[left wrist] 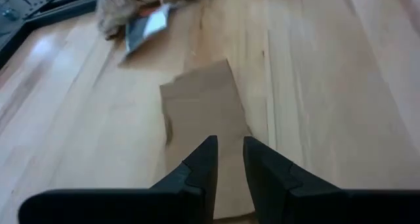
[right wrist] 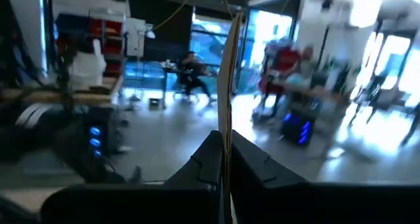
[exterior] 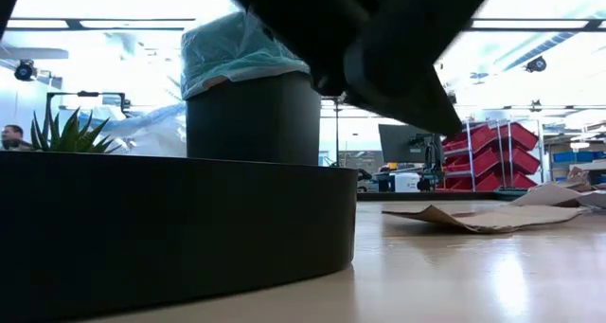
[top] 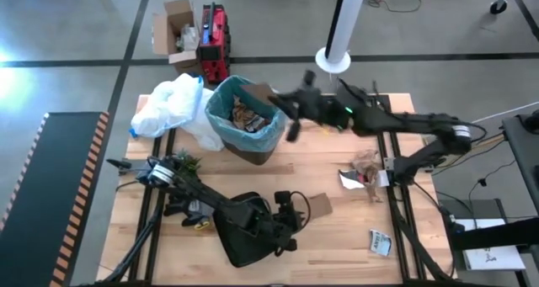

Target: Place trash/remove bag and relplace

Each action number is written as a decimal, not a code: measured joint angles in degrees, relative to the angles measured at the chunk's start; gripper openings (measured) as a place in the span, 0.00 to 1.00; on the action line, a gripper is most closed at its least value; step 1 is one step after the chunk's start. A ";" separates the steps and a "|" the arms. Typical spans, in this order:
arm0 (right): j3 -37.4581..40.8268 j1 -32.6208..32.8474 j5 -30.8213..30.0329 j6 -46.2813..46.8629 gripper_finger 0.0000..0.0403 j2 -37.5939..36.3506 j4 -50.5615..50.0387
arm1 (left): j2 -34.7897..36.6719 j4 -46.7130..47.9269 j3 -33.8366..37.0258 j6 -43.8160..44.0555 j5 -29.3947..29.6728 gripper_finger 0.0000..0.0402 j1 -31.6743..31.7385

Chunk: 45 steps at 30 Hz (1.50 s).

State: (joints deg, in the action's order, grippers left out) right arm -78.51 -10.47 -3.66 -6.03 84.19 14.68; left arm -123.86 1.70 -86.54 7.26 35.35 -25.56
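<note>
The black bin (top: 253, 144), lined with the light-blue bag (top: 221, 110), stands at the table's far left and holds trash (top: 247, 114). By the bin's far right rim, my right gripper (top: 290, 110) is shut on a flat brown paper piece (top: 259, 93). The right wrist view shows this piece edge-on (right wrist: 227, 73). My left gripper (left wrist: 230, 155) is near the table's middle front. Its fingers stand a narrow gap apart over another flat brown paper piece (left wrist: 203, 112) that lies on the wood. My right gripper pinches the flat brown piece between its two fingers (right wrist: 210, 155), by one edge (right wrist: 226, 129). The sheet stands out beyond the fingertips, in line with the fingers. It is lifted clear of the table, up by the bin's rim. My left gripper: its fingertips do not touch the paper under them.
A white plastic bag (top: 168, 106) lies left of the bin. A round black container (top: 248, 228) sits at the front under the left arm. Crumpled brown paper with a wrapper (top: 364, 171) and a packet (top: 381, 242) lie to the right. A green sprig (top: 187, 162) is at the left.
</note>
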 joint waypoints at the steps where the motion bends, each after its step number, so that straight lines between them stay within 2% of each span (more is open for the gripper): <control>1: -1.66 -1.26 1.22 2.48 0.01 2.17 -0.11 | -0.34 -0.21 0.02 -0.69 -0.01 0.15 0.00; 5: -7.42 -4.69 5.10 6.51 0.07 8.55 -6.45 | -1.16 -3.12 0.07 -1.02 1.37 0.17 -0.01; 11: -12.67 -5.13 5.70 5.02 0.36 12.67 -15.94 | -1.48 -3.42 0.04 -0.89 1.55 0.28 0.18; 14: -12.96 -3.87 5.51 1.62 0.49 10.78 -20.81 | -1.50 -4.22 0.05 -0.99 1.55 0.34 0.33; 17: -13.00 -1.11 3.66 -2.74 0.58 6.12 -30.29 | -1.50 -3.74 0.04 -0.96 1.51 0.38 0.34; 23: -10.83 8.07 -6.10 -5.41 0.61 -4.59 -53.58 | -1.50 -2.93 0.04 -1.86 0.97 0.42 0.34; 25: -8.44 11.83 -6.93 -1.08 0.59 -8.37 -60.16 | -1.50 -2.27 0.04 -2.33 0.85 0.42 0.33; 28: -2.24 17.58 -6.87 11.14 0.57 -14.07 -65.50 | -1.40 -0.04 0.06 -2.56 -0.37 0.41 0.33; 36: 25.05 33.08 -9.23 35.49 0.52 -23.14 -64.52 | -1.01 4.16 0.07 -7.91 -4.96 0.35 -0.28; 41: 39.14 35.54 -10.17 48.12 0.54 -23.20 -58.40 | -0.59 7.51 -0.19 -14.02 -5.82 0.32 -0.50; 45: 46.21 34.79 -9.06 52.61 0.56 -22.14 -51.47 | -0.72 16.48 -2.50 -12.09 -15.22 0.29 0.79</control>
State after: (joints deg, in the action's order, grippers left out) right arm -32.30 24.32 -12.72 46.58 62.06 -36.79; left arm -124.58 18.18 -89.05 -4.83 20.14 -24.77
